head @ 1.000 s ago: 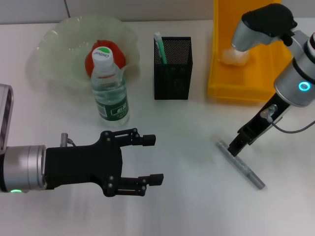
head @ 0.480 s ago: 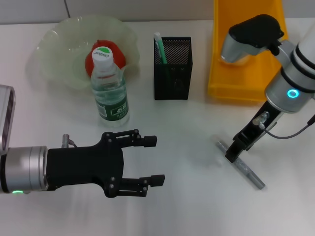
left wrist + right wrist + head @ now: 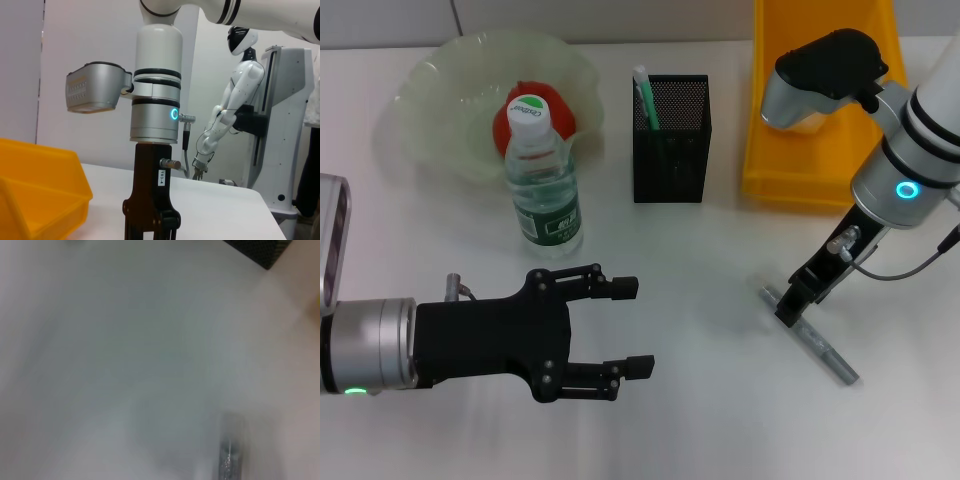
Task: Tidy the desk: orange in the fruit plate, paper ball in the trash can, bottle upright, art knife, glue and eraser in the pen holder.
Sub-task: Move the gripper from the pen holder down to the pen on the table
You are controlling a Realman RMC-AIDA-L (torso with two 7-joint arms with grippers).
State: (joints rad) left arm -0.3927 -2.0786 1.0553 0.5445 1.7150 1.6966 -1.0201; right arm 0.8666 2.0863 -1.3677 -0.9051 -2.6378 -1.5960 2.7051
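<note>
The grey art knife [image 3: 812,338] lies flat on the white desk at the right. My right gripper [image 3: 788,308] stands on its left end, and the knife's tip [image 3: 228,456] shows in the right wrist view. Over the desk's front left, my left gripper [image 3: 623,327] is open and holds nothing. The bottle [image 3: 545,190] stands upright in front of the fruit plate [image 3: 420,80], where the orange [image 3: 563,116] lies. The black mesh pen holder [image 3: 670,140] holds a green-and-white stick [image 3: 644,97]. The paper ball is hidden behind my right arm. No eraser shows.
The yellow trash can [image 3: 820,175] stands at the back right, partly under my right arm [image 3: 905,170]. The left wrist view shows the right arm [image 3: 152,105] upright beside the yellow bin [image 3: 35,200]. A corner of the pen holder [image 3: 256,252] shows in the right wrist view.
My right arm has shifted a little, its gripper still at the knife's left end, and it now covers the paper ball in the yellow bin. The left arm has not moved.
</note>
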